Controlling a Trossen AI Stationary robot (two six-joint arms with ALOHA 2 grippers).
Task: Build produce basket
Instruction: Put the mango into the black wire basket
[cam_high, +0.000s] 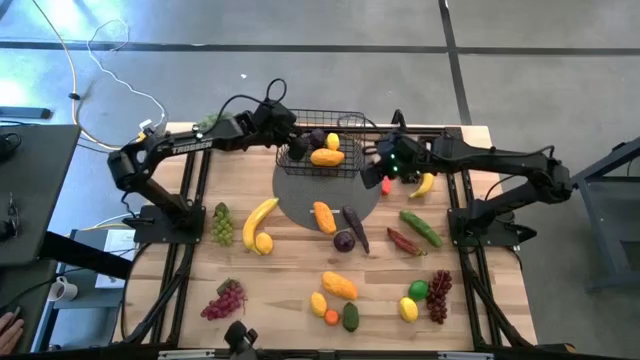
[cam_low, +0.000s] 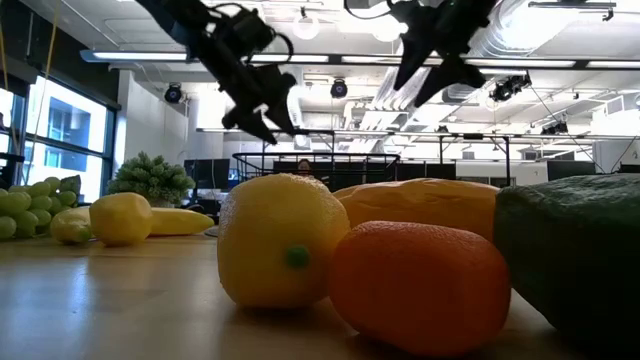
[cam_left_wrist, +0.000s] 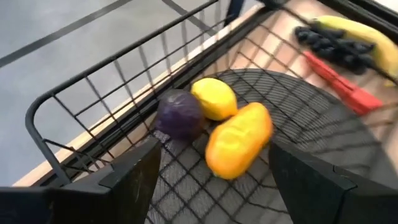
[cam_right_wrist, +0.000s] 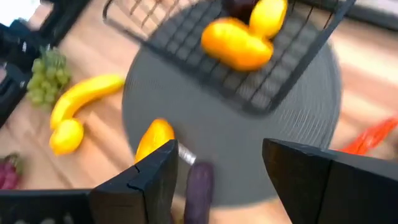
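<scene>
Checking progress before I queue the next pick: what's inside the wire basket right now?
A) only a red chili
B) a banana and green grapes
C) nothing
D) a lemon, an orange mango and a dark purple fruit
D: the left wrist view looks into the basket and shows a lemon, an orange mango and a dark purple fruit lying together on its mesh floor.

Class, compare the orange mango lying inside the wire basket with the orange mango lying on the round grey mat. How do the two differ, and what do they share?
The mango in the basket sits on the black wire mesh beside a lemon and a dark purple fruit; the mango on the mat lies outside the basket, next to an eggplant. In the high view the first lies crosswise, the second angled. Both are orange, elongated and untouched by either gripper.
</scene>
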